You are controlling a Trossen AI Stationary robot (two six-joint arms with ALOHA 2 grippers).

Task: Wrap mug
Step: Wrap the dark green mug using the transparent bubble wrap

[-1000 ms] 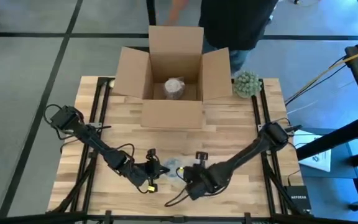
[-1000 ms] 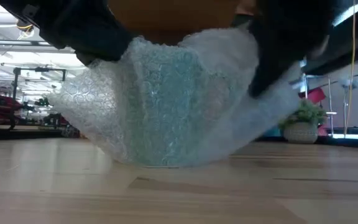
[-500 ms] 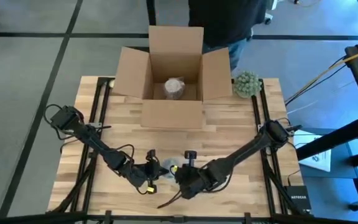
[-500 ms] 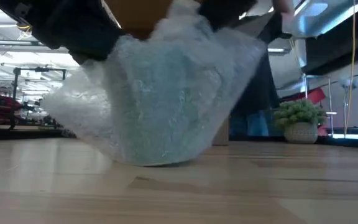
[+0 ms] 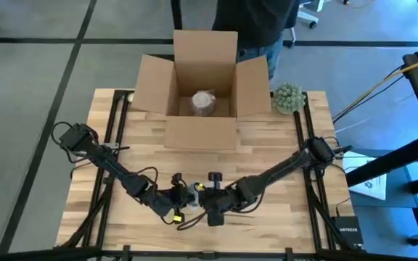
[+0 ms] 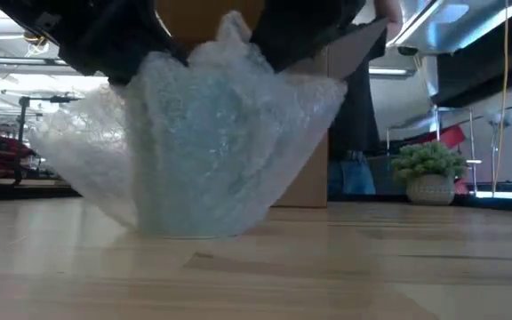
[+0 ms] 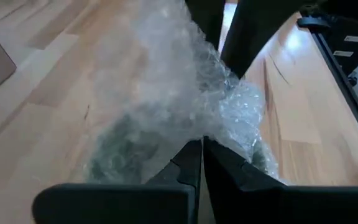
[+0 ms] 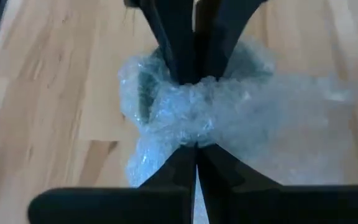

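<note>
Since a second ago your right gripper (image 5: pixel 203 205) has slid across the table toward the left one, dragging the loose bubble wrap (image 6: pixel 194 151) with it, so the flap that spread out to one side in the low view is now gathered up into a peak over the bundle. The person (image 5: pixel 256 22) behind the cardboard box (image 5: pixel 198 87) has also shifted.

Your right gripper's fingers (image 8: pixel 194 165) are pinched nearly together on a bunched ridge of the wrap. Your left gripper (image 5: pixel 185 199) sits just across that ridge, its fingers (image 7: pixel 197 163) likewise narrowed onto the plastic from the opposite side, so the two claws almost meet over the bundle.

You cannot make out the mug itself; a darker, greenish mass shows through the wrap just below and ahead of your left gripper's fingertips, and the whole bundle rests on the wooden table (image 5: pixel 281 156) directly beneath both claws.

Well beyond both grippers, the cardboard box stands open at the far edge with a pale wrapped item (image 5: pixel 202 102) inside, and a small potted plant (image 5: pixel 288 98) sits beside it.
</note>
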